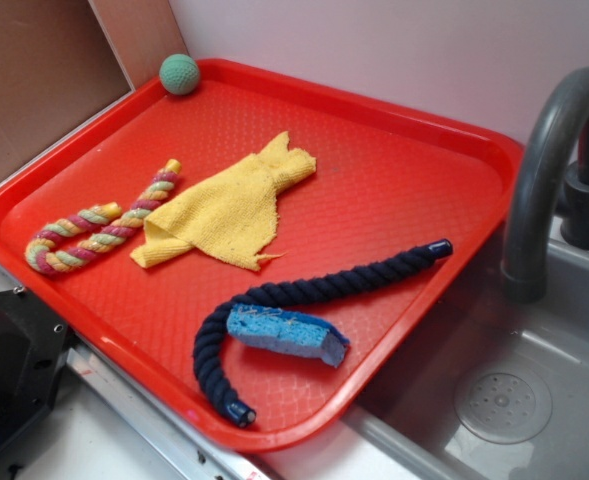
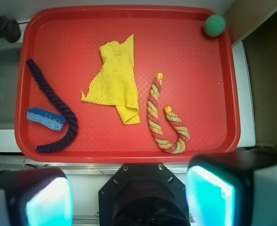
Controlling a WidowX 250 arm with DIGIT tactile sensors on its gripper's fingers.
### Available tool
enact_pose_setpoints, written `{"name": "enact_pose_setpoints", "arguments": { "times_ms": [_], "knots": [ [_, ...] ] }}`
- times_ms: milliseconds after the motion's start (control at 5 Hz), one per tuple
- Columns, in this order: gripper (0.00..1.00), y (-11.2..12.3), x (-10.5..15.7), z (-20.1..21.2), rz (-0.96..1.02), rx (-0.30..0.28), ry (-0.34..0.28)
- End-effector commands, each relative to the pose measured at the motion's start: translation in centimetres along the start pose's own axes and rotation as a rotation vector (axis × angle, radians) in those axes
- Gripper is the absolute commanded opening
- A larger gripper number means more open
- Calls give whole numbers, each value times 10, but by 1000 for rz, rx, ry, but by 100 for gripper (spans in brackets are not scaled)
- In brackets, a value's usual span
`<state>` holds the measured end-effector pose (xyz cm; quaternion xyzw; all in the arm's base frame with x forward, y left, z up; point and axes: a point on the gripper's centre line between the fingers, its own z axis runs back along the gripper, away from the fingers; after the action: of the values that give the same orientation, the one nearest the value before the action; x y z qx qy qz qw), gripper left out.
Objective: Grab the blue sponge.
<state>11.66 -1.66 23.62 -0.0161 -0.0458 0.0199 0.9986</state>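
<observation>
The blue sponge (image 1: 287, 334) lies flat on the red tray (image 1: 404, 200), near its front right edge, inside the curve of a dark navy rope (image 1: 304, 300). In the wrist view the sponge (image 2: 46, 118) is at the tray's left side, touching the rope (image 2: 53, 106). My gripper (image 2: 129, 200) is open and empty, high above and back from the tray's near edge; its two fingers (image 2: 209, 197) stand wide apart with cyan pads. The gripper does not show in the exterior view.
A yellow cloth (image 1: 229, 210) lies mid-tray, a multicoloured rope (image 1: 99, 228) at its left, a green ball (image 1: 179, 74) at the far corner. A grey sink (image 1: 534, 400) with a dark faucet (image 1: 544, 170) is right of the tray. A black robot base (image 2: 143, 188) sits below the gripper.
</observation>
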Motion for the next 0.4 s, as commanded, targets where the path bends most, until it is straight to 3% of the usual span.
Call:
{"name": "enact_pose_setpoints", "arguments": {
  "times_ms": [0,200],
  "knots": [
    [100,0,0,0,0,0,0],
    [100,-15,17,-10,-243,50,-52]
  ]
}}
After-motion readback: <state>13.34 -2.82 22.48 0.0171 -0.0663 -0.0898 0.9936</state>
